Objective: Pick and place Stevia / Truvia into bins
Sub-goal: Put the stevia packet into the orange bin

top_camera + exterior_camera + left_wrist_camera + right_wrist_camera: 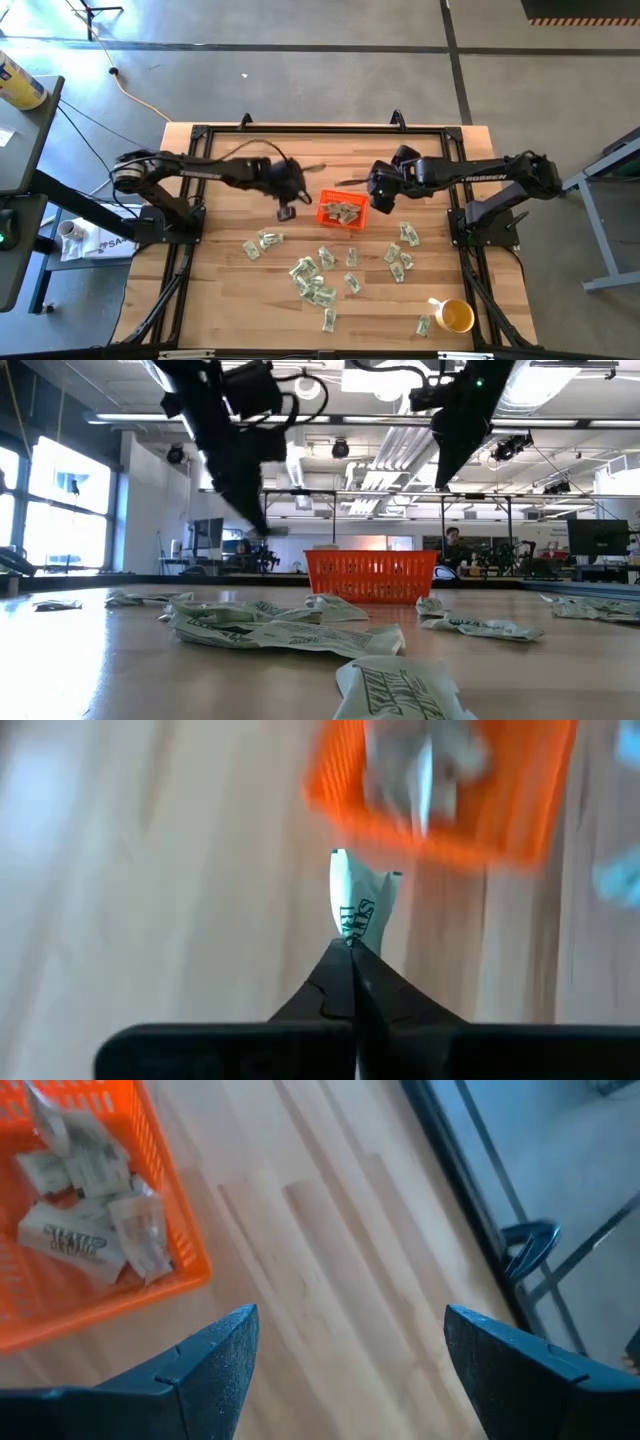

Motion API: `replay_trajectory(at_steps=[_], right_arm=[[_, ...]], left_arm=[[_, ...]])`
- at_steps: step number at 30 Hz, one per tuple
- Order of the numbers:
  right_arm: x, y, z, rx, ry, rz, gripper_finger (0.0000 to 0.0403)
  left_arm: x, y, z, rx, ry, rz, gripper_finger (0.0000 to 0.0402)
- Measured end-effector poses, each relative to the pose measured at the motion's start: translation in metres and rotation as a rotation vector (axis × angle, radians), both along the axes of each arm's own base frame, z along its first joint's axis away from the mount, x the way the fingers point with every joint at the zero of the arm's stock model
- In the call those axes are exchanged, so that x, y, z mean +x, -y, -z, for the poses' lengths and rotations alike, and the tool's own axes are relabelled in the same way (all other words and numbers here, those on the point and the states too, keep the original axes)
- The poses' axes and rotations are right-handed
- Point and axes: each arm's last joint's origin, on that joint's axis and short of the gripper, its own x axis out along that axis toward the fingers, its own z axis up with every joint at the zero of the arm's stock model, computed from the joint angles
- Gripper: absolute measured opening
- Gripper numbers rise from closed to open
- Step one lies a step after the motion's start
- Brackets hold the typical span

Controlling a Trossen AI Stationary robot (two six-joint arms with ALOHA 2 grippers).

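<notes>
The orange bin (342, 212) sits mid-table with several green-and-white Stevia packets (85, 1230) lying inside; in the low view the bin (372, 576) stands behind loose packets (270, 625). More packets (312, 278) lie flat on the wood toward the near edge. My left gripper (350, 948) hovers above the table just left of the bin, shut on one packet (356, 905). My right gripper (345, 1350) hangs open over bare wood just right of the bin, touching nothing. My left gripper pinches a single packet between its two fingertips (335, 970) by its lower end (350, 932). The rest of the packet sticks out beyond the tips, bent slightly, lifted clear of the table, with the orange bin (440, 790) ahead of it.
A yellow mug (455, 316) stands near the table's near right corner with a packet (423, 325) beside it. Loose packets also lie right of the bin (405, 240) and left of it (262, 242). A dark frame rail (470, 1170) runs along the table's edge.
</notes>
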Motion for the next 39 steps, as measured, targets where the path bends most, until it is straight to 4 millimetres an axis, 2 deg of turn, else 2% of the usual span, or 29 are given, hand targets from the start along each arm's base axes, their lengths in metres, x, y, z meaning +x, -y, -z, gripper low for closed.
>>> replay_trajectory(at_steps=[4,7,10,15,17,20,24,28,31,34,39], right_arm=[[-0.013,-0.004,0.021,0.03,-0.017,0.065,0.0309],[-0.025,-0.009,0.033,0.064,0.009,0.112,0.0309],[-0.035,-0.013,0.037,0.096,0.066,0.141,0.0309],[-0.048,-0.014,0.037,0.106,0.106,0.166,0.0309],[-0.05,-0.014,0.035,0.1,0.115,0.164,0.0309],[-0.051,-0.012,0.033,0.085,0.124,0.159,0.0309],[-0.05,-0.01,0.032,0.065,0.131,0.135,0.0309],[-0.049,-0.008,0.031,0.043,0.124,0.115,0.0309],[-0.048,-0.006,0.031,0.047,0.12,0.1,0.0309],[-0.045,-0.003,0.03,0.062,0.134,0.072,0.0309],[-0.044,0.0,0.036,0.139,0.073,-0.085,0.0309]], left_arm=[[0.016,-0.011,-0.019,-0.034,0.108,0.062,0.0021],[0.033,-0.012,-0.017,-0.065,0.136,0.113,0.0042],[0.053,-0.012,-0.02,-0.068,0.17,0.155,0.0052],[0.071,-0.01,-0.001,-0.145,0.115,0.204,0.0021],[0.081,-0.009,0.002,-0.14,0.133,0.216,0.0021],[0.085,-0.008,0.02,-0.155,0.087,0.214,0.0023],[0.09,-0.01,0.038,-0.192,0.047,0.157,0.0071],[0.089,-0.013,0.048,-0.143,-0.01,0.047,0.0119],[0.088,-0.013,0.035,-0.148,0.036,-0.009,0.0146],[0.083,-0.012,0.013,-0.163,0.097,-0.042,0.0169],[0.061,-0.008,-0.028,-0.186,0.132,-0.084,0.0199]])
